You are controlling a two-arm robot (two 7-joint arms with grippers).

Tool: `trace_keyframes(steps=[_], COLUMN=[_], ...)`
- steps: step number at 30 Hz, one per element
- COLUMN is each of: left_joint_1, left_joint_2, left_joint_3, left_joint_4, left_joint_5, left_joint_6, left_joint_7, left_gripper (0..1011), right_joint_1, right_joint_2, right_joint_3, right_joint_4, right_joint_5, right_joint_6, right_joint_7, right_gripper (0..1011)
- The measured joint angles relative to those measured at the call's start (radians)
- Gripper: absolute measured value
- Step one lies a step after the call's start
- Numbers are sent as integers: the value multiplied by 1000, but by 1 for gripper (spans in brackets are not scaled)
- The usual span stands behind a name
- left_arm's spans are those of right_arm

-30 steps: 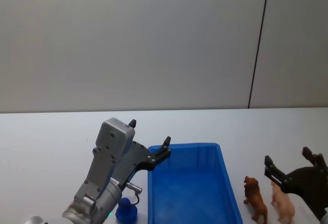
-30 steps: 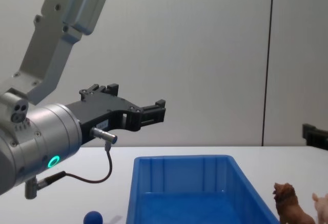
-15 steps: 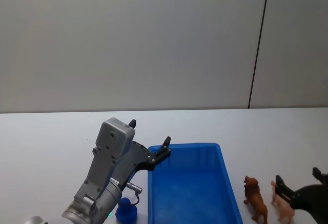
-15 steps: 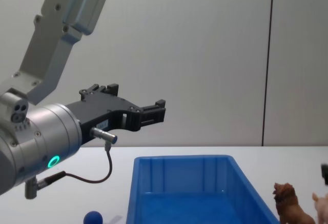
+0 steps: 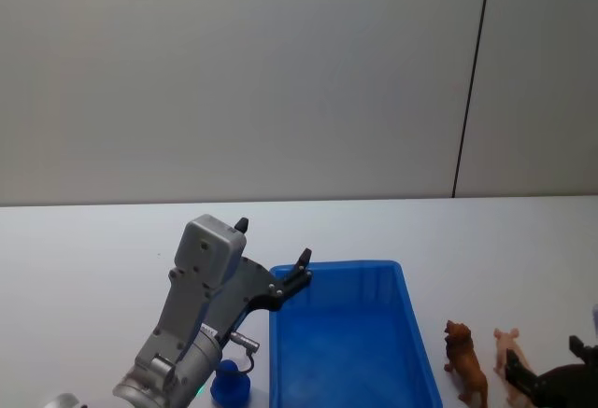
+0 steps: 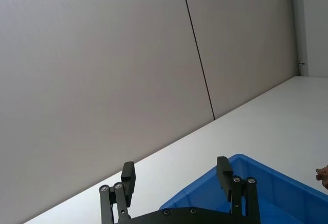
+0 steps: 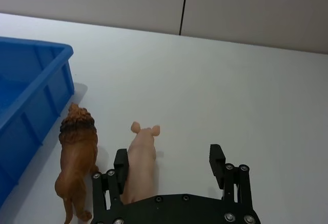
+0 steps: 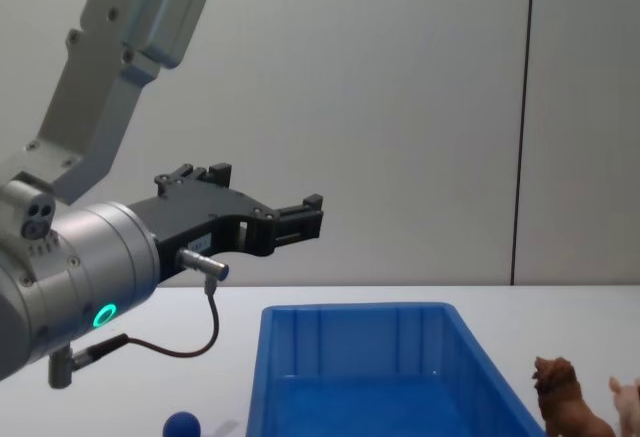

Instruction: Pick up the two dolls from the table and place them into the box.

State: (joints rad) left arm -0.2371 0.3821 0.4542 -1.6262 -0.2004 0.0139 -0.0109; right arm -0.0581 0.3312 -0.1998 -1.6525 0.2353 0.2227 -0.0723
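Note:
Two dolls stand on the white table (image 5: 93, 259) to the right of the blue box (image 5: 350, 333): a reddish-brown shaggy one (image 5: 465, 363) (image 7: 77, 157) nearer the box and a pale pink one (image 5: 512, 359) (image 7: 141, 152) beside it. My right gripper (image 5: 545, 361) (image 7: 169, 157) is open and low around the pink doll, whose rear lies just inside one finger (image 7: 121, 158). High above the box's left rim my left gripper (image 5: 273, 242) (image 8: 270, 192) (image 6: 176, 172) hangs open, with nothing between its fingers.
A small blue object with a round knob on top stands on the table left of the box, under my left arm. A grey wall with a dark vertical seam (image 5: 472, 81) stands behind the table. White tabletop stretches to the right of the dolls (image 7: 256, 96).
My right gripper has dropped lower and come down around the pink doll, still open. The left arm, the box and both dolls have not moved.

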Motion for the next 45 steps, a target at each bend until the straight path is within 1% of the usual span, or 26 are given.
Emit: trace_keyframes(steps=[1, 3, 4, 6, 8, 9, 13, 15, 16, 17, 18, 19, 20, 21, 23, 29, 34, 39, 45], left_joint_1=[0, 0, 0, 0, 0, 0, 0, 0, 0, 0, 0, 0, 0, 0, 0, 0, 0, 0, 0], left_joint_2=[0, 0, 0, 0, 0, 0, 0, 0, 0, 0, 0, 0, 0, 0, 0, 0, 0, 0, 0], left_joint_3=[0, 0, 0, 0, 0, 0, 0, 0, 0, 0, 0, 0, 0, 0, 0, 0, 0, 0, 0], left_joint_4=[0, 0, 0, 0, 0, 0, 0, 0, 0, 0, 0, 0, 0, 0, 0, 0, 0, 0, 0], left_joint_5=[0, 0, 0, 0, 0, 0, 0, 0, 0, 0, 0, 0, 0, 0, 0, 0, 0, 0, 0], left_joint_6=[0, 0, 0, 0, 0, 0, 0, 0, 0, 0, 0, 0, 0, 0, 0, 0, 0, 0, 0], left_joint_7=[0, 0, 0, 0, 0, 0, 0, 0, 0, 0, 0, 0, 0, 0, 0, 0, 0, 0, 0], left_gripper=[1001, 1001, 1001, 1001, 1001, 1001, 1001, 1001, 1001, 1001, 1001, 1001, 1001, 1001, 1001, 1001, 1001, 1001, 1001], right_joint_1=[0, 1, 1, 0, 0, -1, -1, -1, -1, 0, 0, 0, 1, 2, 4, 6, 4, 2, 1], right_joint_2=[-1, -2, -2, -3, -4, -5, -6, -7, -8, -9, -9, -10, -11, -12, -14, -16, -17, -16, -15], right_joint_3=[0, 0, -1, -1, -2, -3, -4, -4, -4, -4, -4, -5, -5, -5, -4, -2, 0, 3, 5], right_joint_4=[5, 10, 14, 20, 25, 29, 35, 40, 42, 46, 48, 50, 53, 57, 62, 70, 66, 46, 10], right_joint_5=[-1, -2, -4, -5, -8, -9, -11, -12, -12, -12, -12, -12, -12, -11, -9, -4, -1, 0, 3], right_joint_6=[0, -1, -4, -6, -12, -16, -21, -22, -22, -22, -23, -22, -22, -22, -23, -27, -44, -73, -117], right_joint_7=[5, 10, 17, 23, 33, 39, 49, 56, 58, 62, 63, 65, 67, 69, 72, 76, 80, 90, 118], right_gripper=[962, 941, 895, 861, 807, 755, 678, 560, 560, 518, 503, 456, 445, 403, 363, 364, 363, 363, 363])
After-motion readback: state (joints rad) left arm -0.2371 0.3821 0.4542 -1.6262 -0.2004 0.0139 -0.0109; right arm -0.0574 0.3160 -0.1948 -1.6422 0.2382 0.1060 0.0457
